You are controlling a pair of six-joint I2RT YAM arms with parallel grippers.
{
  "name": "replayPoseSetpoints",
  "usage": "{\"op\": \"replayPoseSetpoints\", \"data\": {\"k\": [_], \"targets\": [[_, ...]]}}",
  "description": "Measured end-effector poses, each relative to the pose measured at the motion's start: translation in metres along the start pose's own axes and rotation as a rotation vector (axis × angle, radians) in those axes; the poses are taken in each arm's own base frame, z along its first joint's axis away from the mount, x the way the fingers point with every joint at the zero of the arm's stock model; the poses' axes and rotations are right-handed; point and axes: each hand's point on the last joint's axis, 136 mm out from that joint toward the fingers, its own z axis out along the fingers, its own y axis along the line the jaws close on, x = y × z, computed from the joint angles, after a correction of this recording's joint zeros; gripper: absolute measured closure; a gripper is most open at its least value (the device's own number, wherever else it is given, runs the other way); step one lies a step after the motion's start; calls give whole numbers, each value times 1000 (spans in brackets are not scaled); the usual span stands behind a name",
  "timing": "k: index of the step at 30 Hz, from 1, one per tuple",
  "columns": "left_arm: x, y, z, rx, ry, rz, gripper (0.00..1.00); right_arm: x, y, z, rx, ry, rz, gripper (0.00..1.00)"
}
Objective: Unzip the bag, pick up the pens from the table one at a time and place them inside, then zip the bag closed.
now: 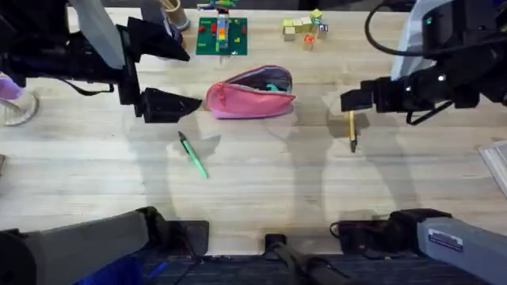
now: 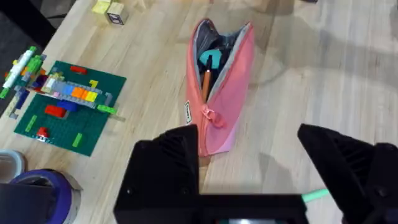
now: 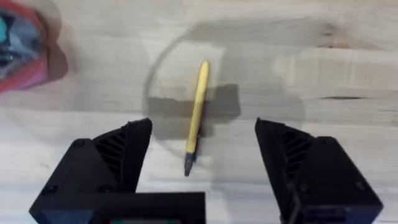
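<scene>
Nearest the arm bases, the green pen [image 1: 192,154] is lying on the table [image 1: 261,198] toward 7 o'clock from the bag, its long axis running from 11 to 5 o'clock in the overhead view, with nothing touching it. The left gripper [image 1: 184,79] is hanging past it, just beside the bag's left end, fingers spread wide and holding nothing. In the left wrist view its two black fingers [image 2: 168,168] are framing the bag's near end without touching it.

On the other side, the yellow-orange pen [image 1: 352,131] is lying well apart from the bag at its 4 o'clock, long axis close to 12–6, dark tip toward 6. The right gripper [image 1: 345,101] is hanging over the pen's far end, jaws wide open and empty. In the right wrist view the pen [image 3: 196,115] is sitting between the two fingers [image 3: 115,155], slanting only a little off their midline, so a closing stroke would be crossing its thin barrel rather than running along it. By this showing the right arm is the nearer one to this pen, and the coming move is probably turning on a straight descent with the pen kept centred.

Farther off, the bag [image 1: 249,93] is lying with its long axis roughly 9–3. It is pink, soft and slumped, its zipper already parted along the top edge, the grey lining gaping; something teal and an orange stick-like thing are showing inside.
</scene>
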Motion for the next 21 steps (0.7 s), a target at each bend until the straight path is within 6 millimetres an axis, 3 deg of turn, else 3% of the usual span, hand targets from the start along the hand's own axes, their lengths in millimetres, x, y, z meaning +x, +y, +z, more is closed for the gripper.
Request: {"op": "replayPoseSetpoints", "data": {"k": [7, 21], "targets": [[0, 0, 0, 0, 0, 0, 8, -4, -5, 12, 12, 10, 50, 5], [0, 0, 0, 0, 0, 0, 8, 16, 1, 74, -3, 194, 105, 5]]}}
